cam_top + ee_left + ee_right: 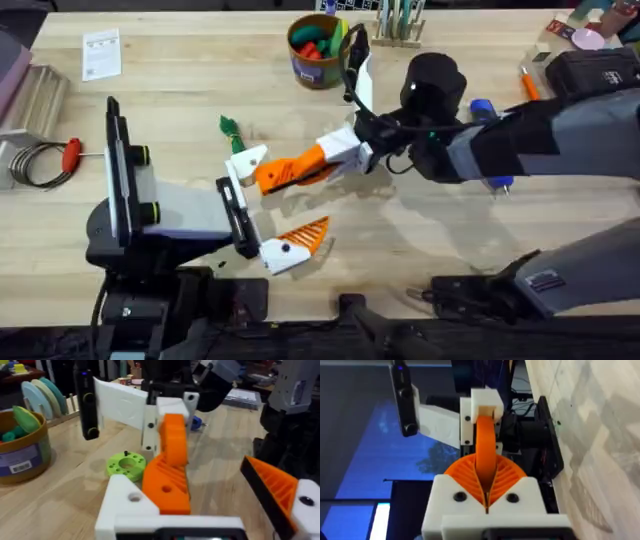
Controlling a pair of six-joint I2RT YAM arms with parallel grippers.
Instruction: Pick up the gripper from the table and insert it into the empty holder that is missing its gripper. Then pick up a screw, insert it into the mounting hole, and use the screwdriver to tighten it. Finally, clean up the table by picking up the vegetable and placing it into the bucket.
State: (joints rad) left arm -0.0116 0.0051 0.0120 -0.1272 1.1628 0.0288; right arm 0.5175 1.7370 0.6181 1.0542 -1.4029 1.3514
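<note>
Butcher-block table carries everything, and the holder, the bare white mount at the left arm's end near the table's middle, serves as the landmark. Right gripper reaches in from the far right with its orange pads pressed together on the gripper, the orange ribbed tip, whose end meets the holder. Left gripper stands spread, its other finger with an orange tip well apart from the holder. Behind the holder, toward the far edge, sits the bucket; the vegetable lies just beside the holder; the blue screwdriver lies far to its right, partly hidden by the arm. The left wrist view adds a bright-green disc on the wood beyond the holder, and the right wrist view shows the tip running into the holder's slot.
</note>
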